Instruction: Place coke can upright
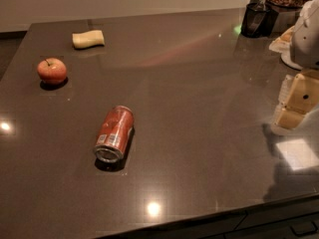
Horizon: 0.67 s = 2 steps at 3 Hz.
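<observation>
**Can down on its side, hand out at the right edge**

Your can (114, 133) lies on its side on the dark, glossy counter (199, 83), left of centre and toward the near edge. Its silver end faces the camera and tips slightly left. The other end points away toward the back of the counter. The body is red, with a pale label patch low on the side by the near rim. Nothing touches it.

Your hand (296, 103) sits at the far right of the view, over the right side of the counter and well apart from the can. It shows as tan blocks below a white section of arm (309, 34). It is open.

An apple (52, 70) stands at the left, behind the can and well apart from it. A yellow sponge (88, 39) lies further back on the left, near the far edge. A black holder (256, 20) stands at the back right, with a green glint on the counter just beside it. Light spots reflect off the counter by the near edge and the left edge.
</observation>
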Tool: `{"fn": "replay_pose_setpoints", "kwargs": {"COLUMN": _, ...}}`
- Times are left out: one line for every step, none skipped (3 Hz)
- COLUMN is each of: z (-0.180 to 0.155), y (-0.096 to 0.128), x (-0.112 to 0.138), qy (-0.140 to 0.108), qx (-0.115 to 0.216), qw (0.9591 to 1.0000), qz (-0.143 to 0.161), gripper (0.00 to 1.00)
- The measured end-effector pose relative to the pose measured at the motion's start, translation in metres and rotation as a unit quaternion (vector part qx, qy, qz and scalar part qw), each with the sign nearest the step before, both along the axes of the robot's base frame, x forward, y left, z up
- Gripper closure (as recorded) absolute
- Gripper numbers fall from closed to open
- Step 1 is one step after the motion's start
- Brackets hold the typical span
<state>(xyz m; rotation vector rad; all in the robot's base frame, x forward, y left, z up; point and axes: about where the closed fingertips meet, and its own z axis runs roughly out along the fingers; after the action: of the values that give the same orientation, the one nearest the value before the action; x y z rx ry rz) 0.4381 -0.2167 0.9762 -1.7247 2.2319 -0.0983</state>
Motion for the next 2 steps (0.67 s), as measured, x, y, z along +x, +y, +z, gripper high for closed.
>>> {"fn": "replay_pose_setpoints", "kwargs": {"z": 0.002, "y": 0.002, "x": 0.002, "qy": -0.004, "qx": -0.001, "qw": 1.0, "qz": -0.002, "gripper": 0.0}}
{"fn": "replay_pose_setpoints", "kwargs": {"z": -0.001, "y": 0.019, "x": 0.024, "qy": 0.0, "qx": -0.012, "qw": 0.9992, "qz": -0.039, "gripper": 0.0}}
